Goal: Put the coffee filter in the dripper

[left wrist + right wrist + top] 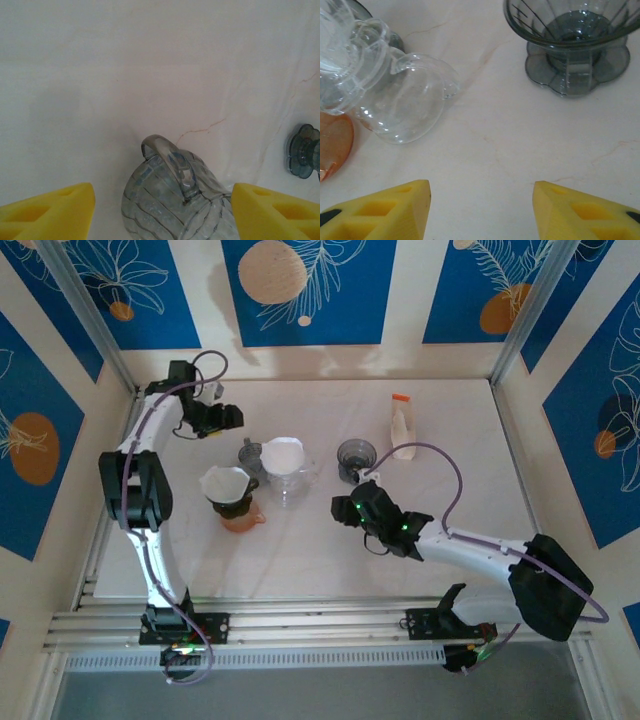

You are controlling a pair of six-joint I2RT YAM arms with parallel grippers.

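Claws both hang released and empty: left gripper (232, 418) beside a grey jug (175, 200), right gripper (481, 183) low over the table (300, 560). White coffee filter (284, 453) sits in the clear dripper (292, 488), so I judge placing done; next I back away cleanly.

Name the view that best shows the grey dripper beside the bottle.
Right wrist: the grey dripper is close, ribs and petal base clear. Top external shows it small; left wrist maybe catches its base at right edge.
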